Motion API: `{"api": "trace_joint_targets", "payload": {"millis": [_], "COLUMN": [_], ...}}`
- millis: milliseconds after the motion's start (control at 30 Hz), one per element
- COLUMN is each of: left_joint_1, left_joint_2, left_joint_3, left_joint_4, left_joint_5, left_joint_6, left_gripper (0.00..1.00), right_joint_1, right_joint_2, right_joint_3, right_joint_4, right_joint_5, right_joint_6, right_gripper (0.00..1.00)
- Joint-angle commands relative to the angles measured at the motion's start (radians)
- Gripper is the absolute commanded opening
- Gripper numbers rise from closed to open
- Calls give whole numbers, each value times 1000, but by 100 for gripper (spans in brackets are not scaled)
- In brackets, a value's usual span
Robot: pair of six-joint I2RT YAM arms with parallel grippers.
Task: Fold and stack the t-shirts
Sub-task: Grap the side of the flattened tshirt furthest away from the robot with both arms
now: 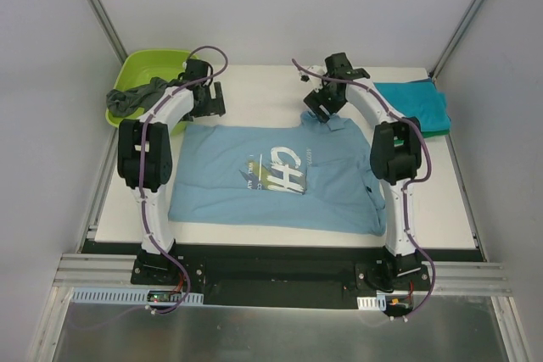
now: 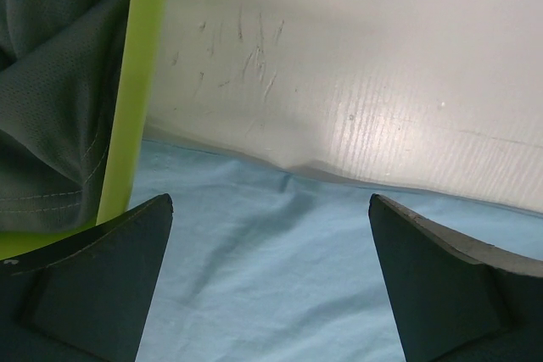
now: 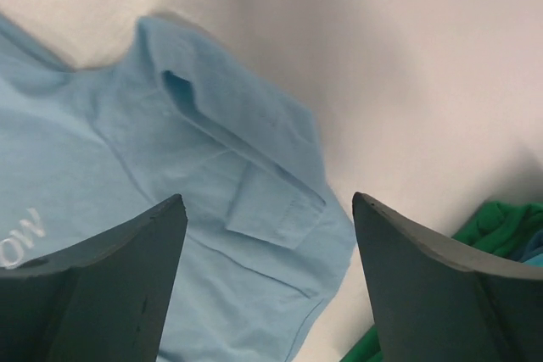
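Observation:
A light blue t-shirt (image 1: 271, 177) with white "CH" print lies spread flat in the middle of the table. My left gripper (image 1: 206, 101) hovers open over its far left corner (image 2: 280, 269). My right gripper (image 1: 325, 110) hovers open over its far right corner, where a sleeve lies folded over (image 3: 254, 201). A dark grey t-shirt (image 1: 136, 97) hangs over the rim of the lime-green tub; it also shows in the left wrist view (image 2: 51, 82). Teal and green t-shirts (image 1: 416, 105) lie stacked at the far right, and their green edge shows in the right wrist view (image 3: 501, 231).
The lime-green plastic tub (image 1: 144, 69) stands at the far left corner, its rim (image 2: 136, 91) right beside my left gripper. The white table board (image 1: 254, 82) ends at grey enclosure walls on three sides.

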Motion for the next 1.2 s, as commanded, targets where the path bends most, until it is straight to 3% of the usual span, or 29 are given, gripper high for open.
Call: {"api": "trace_joint_targets", "payload": {"millis": [0, 167, 300, 467, 700, 1167], "left_joint_1": [9, 9, 9, 7, 7, 6], "left_joint_2": [9, 21, 38, 55, 102, 280], "left_joint_3": [51, 74, 98, 135, 210, 397], "left_joint_4": [-27, -26, -26, -27, -52, -95], "left_joint_5": [-1, -1, 6, -10, 6, 122], "left_joint_6": [44, 76, 99, 164, 278, 424], "left_gripper": [99, 99, 99, 99, 99, 99], "right_joint_1": [-19, -35, -44, -42, -58, -90], "right_joint_2": [52, 106, 132, 141, 78, 58], "right_joint_3": [58, 101, 124, 136, 82, 49], "right_joint_4": [12, -19, 21, 52, 223, 331], "right_joint_5": [100, 100, 145, 139, 314, 332], "right_joint_6": [-49, -97, -80, -86, -142, -221], "right_gripper": [76, 63, 32, 12, 5, 5]}}
